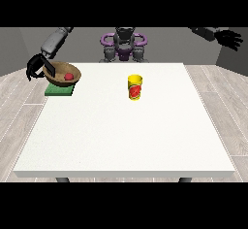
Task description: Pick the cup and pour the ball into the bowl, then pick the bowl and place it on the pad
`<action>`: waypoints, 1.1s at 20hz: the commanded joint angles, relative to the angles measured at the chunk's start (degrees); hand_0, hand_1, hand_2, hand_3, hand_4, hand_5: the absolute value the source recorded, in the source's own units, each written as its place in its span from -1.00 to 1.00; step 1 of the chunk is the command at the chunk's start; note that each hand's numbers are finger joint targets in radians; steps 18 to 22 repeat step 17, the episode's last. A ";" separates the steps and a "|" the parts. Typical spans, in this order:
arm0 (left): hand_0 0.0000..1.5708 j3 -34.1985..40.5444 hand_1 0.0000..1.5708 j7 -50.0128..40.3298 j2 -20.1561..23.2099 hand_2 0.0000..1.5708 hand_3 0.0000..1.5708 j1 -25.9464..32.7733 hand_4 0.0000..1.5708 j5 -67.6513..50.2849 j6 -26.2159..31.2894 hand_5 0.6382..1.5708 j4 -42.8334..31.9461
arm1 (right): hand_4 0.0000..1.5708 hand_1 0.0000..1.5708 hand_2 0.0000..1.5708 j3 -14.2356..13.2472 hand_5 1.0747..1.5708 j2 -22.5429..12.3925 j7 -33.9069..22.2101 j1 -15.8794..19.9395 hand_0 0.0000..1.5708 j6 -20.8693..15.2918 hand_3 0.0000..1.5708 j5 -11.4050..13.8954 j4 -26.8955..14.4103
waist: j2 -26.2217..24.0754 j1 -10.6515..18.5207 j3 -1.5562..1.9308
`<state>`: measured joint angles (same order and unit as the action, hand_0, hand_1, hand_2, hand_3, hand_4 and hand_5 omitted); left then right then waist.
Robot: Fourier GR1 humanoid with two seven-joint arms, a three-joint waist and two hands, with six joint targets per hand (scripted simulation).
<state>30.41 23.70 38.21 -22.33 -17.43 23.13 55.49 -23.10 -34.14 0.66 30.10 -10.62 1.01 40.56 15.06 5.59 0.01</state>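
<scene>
A brown bowl (64, 73) is held tilted just above the green pad (59, 90) at the counter's (126, 140) far corner on the view's left, hiding most of the pad. A red ball (69, 76) lies inside it. The robot hand at the view's left (37, 68) curls round the bowl's rim. The yellow cup (135, 87) stands upright mid-counter. The robot hand at the view's right (229, 38) hangs raised off the counter, fingers spread.
</scene>
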 commanded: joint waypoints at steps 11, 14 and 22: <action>-1.00 -8.57 -1.00 -6.32 -9.08 -1.00 -1.00 1.67 0.28 3.42 -6.53 1.00 10.20 | -1.00 -1.00 -1.00 2.06 0.15 -1.92 -3.25 3.61 -1.00 4.06 -1.00 1.30 -8.69 | -8.03 -0.08 0.07; -1.00 -12.52 -1.00 -13.15 -13.02 -1.00 -1.00 0.39 0.15 3.74 -9.16 0.97 13.03 | -1.00 -1.00 -1.00 3.16 0.13 -3.10 -9.22 7.00 -1.00 5.45 -1.00 1.67 -8.53 | -13.81 1.13 0.03; -1.00 -12.58 -1.00 -15.59 -12.96 -1.00 -1.00 2.11 0.15 4.65 -9.51 0.97 8.10 | -0.39 -1.00 -1.00 4.56 0.45 0.13 -10.41 10.33 -1.00 9.79 -1.00 -0.29 -3.27 | -21.98 -2.61 -0.07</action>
